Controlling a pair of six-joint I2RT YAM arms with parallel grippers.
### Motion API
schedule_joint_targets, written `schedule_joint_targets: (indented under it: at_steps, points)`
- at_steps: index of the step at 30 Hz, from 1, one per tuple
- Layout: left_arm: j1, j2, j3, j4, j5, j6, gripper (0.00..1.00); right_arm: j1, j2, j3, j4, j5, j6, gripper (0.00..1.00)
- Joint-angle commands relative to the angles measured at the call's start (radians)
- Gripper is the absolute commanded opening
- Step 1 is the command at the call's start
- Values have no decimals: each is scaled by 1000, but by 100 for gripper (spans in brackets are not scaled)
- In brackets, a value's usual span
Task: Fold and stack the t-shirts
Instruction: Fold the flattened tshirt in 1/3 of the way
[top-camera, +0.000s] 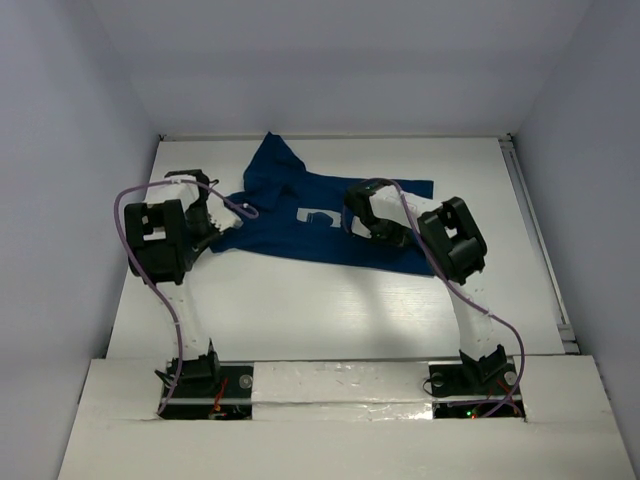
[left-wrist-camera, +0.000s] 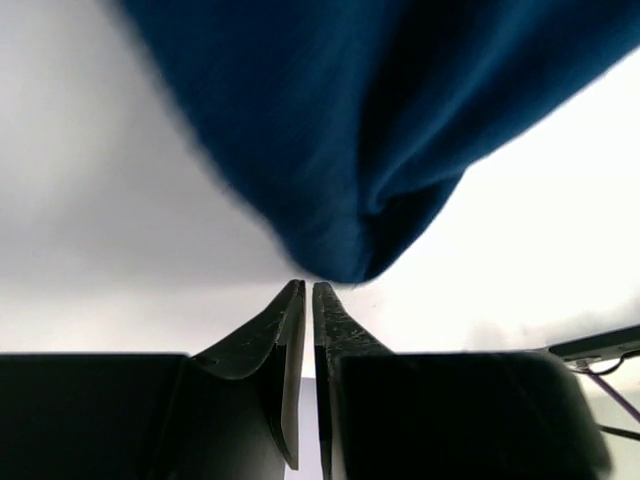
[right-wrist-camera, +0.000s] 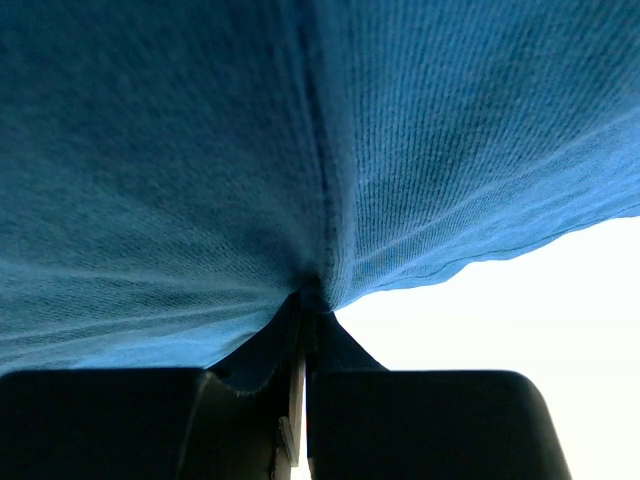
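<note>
So the white table (top-camera: 330, 300) took up most of the top view, and the navy t-shirt (top-camera: 290, 235) lay spread across its far half, kinda rumpled, one bit sticking out toward the back wall. Only that overhead shot showed the whole layout. The wrist cams were so close in that all you got was cloth and a patch of tabletop.

The left gripper (top-camera: 218, 228) sat at the shirt's left edge and the right gripper (top-camera: 360, 222) was down on the right half of it.

The left wrist cam had the t-shirt (left-wrist-camera: 380, 120) coming down to a rounded point right at the left gripper (left-wrist-camera: 307, 288), with bare table (left-wrist-camera: 100, 200) on either side. Its fingers (left-wrist-camera: 285, 320) were pressed nearly together with just a thin slit between them, but I honestly couldn't tell if any cloth was caught in there, and the fabric edge was blurry.

The right wrist cam was clearer. The t-shirt (right-wrist-camera: 300, 150) filled almost the whole picture, and its wrinkles all ran into the right gripper (right-wrist-camera: 308, 300), which was pinching a fold of it. A sliver of table (right-wrist-camera: 520, 320) showed lower right.

The white print (top-camera: 318, 215) on the chest only showed from above, partly covered by the right arm so I couldn't read it. Purple cables (top-camera: 117, 212) looped off both arms
</note>
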Motion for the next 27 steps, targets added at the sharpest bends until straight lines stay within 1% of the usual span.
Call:
schedule_joint_targets:
  at_steps: [1,5,6,7,8,9,10,12,13,15,17,18,19,21,24,27]
  points:
    - [28,-70,74,-61,11,31,5,-8,37,-12,-13,-41,-11,0]
    - [28,-55,252,-75,100,-4,5,-8,39,2,-7,-26,1,0]
    - [28,-47,327,-79,115,-9,4,-8,30,6,-7,-30,1,0]
    - [28,-40,369,-81,161,-36,4,-8,22,12,-7,-38,4,0]
    - [28,-30,413,-98,193,-45,3,-8,12,20,-3,-61,4,0]
    - [28,-9,496,-105,221,-55,1,-8,-16,35,1,-76,5,0]
    - [28,2,531,-110,280,-67,0,-8,-31,43,3,-93,5,0]
    - [28,25,606,-122,331,-93,0,-8,-58,52,15,-128,10,0]
    - [12,31,621,-118,374,-102,0,-8,-77,68,21,-137,24,0]
    - [-25,45,631,-107,410,-119,0,-8,-91,85,29,-176,36,0]
    - [-65,51,622,-104,440,-119,8,-8,-105,111,32,-216,53,3]
    - [-105,46,596,-95,450,-113,10,-8,-110,117,27,-231,56,8]
    - [-123,39,579,-84,465,-104,14,-8,-114,120,26,-245,58,10]
    - [-175,10,509,-5,457,-105,21,-8,-137,123,29,-276,56,11]
    - [-199,-3,448,92,441,-102,22,-8,-171,123,38,-300,59,11]
    - [-211,45,469,109,439,-118,23,-8,-177,88,20,-299,59,8]
